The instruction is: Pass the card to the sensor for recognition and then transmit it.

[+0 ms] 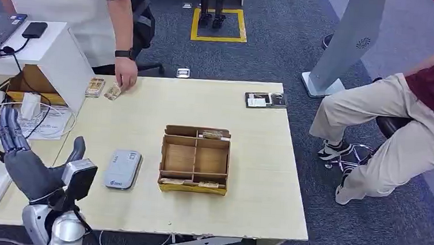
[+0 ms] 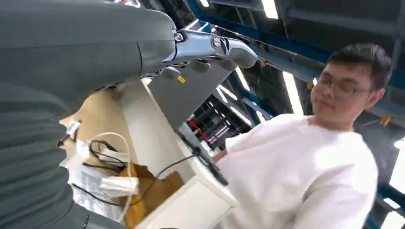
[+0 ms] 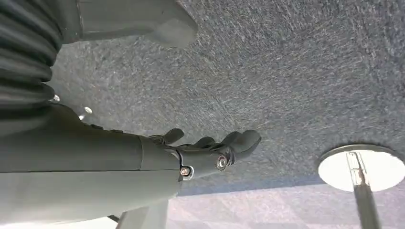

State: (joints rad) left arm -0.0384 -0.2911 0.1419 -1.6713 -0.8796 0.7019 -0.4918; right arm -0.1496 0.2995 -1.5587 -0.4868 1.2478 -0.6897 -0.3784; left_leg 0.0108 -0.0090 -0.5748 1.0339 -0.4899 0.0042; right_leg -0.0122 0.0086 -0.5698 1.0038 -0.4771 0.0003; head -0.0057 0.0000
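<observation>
Grey carpet surrounds a pale wooden table. The left hand stands raised at its near corner, fingers spread and holding nothing — the right hand hangs over the floor, also loosely open and empty. Just beside the left fingers lies the grey sensor; beyond it, a cardboard tray. Cards lie well ahead, by a person's hand. I'd wait for a card — then pinch it flat by an edge.
</observation>
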